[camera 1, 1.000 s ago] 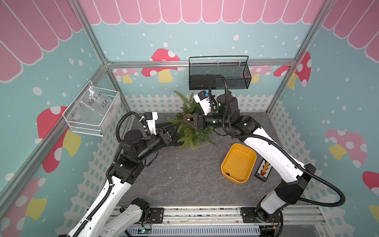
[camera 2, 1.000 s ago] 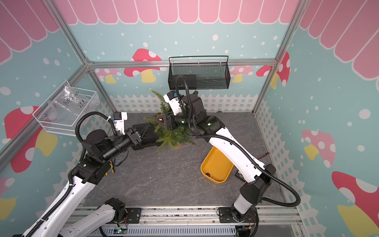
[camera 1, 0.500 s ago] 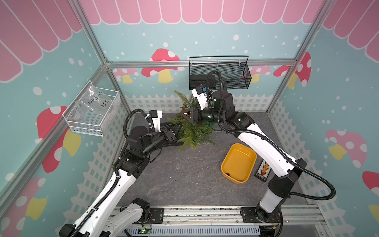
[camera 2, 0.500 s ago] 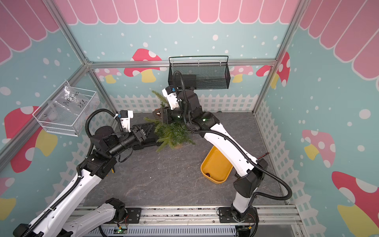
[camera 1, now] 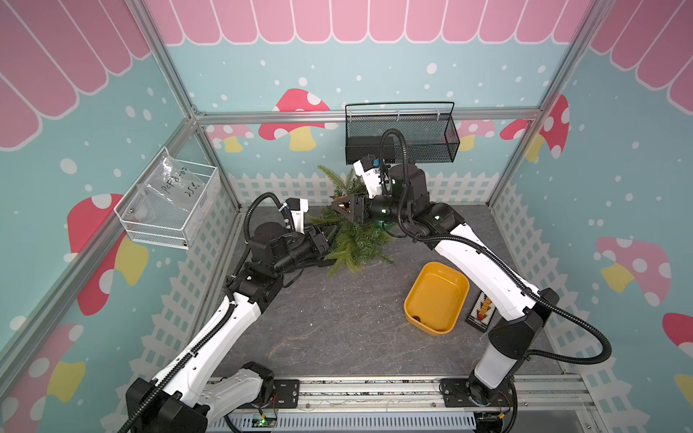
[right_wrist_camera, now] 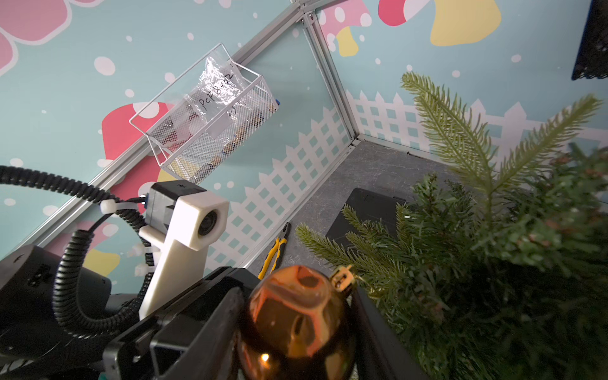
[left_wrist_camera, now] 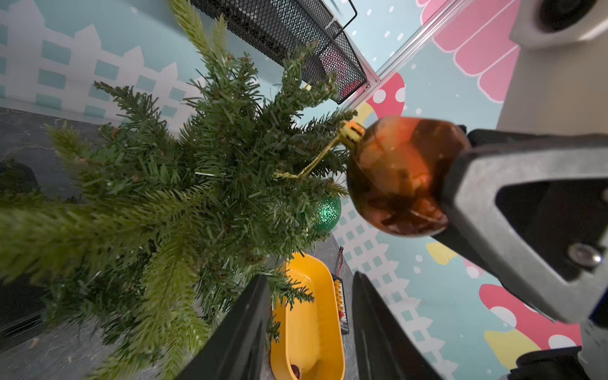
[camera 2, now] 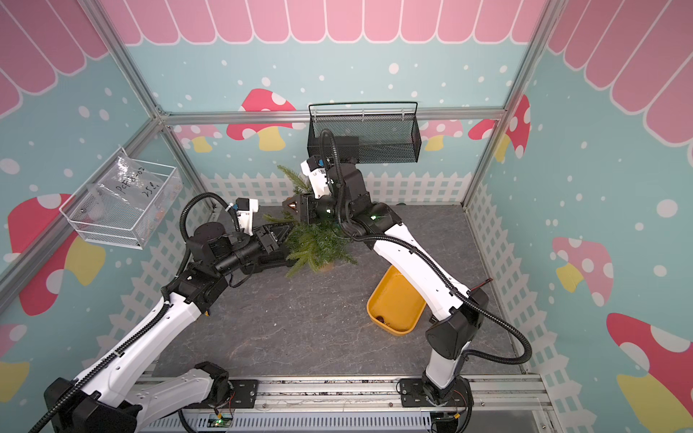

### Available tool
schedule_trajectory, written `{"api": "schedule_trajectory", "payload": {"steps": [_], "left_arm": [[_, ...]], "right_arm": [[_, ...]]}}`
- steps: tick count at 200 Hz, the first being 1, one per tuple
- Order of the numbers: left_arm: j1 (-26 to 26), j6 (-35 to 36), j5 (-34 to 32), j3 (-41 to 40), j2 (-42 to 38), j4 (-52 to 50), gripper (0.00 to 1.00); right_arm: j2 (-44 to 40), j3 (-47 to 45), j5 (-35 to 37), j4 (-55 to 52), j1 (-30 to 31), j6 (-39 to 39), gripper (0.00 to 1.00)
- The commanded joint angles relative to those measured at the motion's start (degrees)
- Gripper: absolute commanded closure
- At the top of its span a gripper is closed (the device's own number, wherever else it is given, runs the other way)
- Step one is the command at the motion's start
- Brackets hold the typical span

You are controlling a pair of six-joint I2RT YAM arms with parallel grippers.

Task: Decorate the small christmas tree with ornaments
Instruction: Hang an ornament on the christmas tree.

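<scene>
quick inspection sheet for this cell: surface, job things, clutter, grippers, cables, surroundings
surface: grey stone-look tabletop
job's things: small christmas tree upright at the back; green glitter ornament in its branches; amber ornament beside it, gold string among the needles; small dark-red ball in the yellow tub
clutter: connector board beside the tub; pliers by a wall
grippers: right gripper shut on the amber ornament; left gripper open, empty
cables: black hoses loop along both arms
surroundings: black mesh basket on the back wall; white wire basket holding a plastic bag
</scene>
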Motion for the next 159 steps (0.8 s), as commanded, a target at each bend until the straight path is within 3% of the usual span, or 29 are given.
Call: {"api": "schedule_trajectory", "payload": {"steps": [1,88,159], "left_arm": [[0.36,0.03,1.25,1.08,1.05,2.41,0.6],[0.82,0.53,0.51,2.18,1.99,1.82,0.63],[1.3,0.3,-0.76,4.84,2.73,0.6,0.52]], "right_arm": [[-2.12,-0.85,0.13,2.27,-0.39,0.4,0.62],[-5.63,-4.57,0.04,-0.63,-0.58,-3.39,0.62],[-6.59,-8.36,-1.06,-1.85,-0.65,-5.74,0.62]]}}
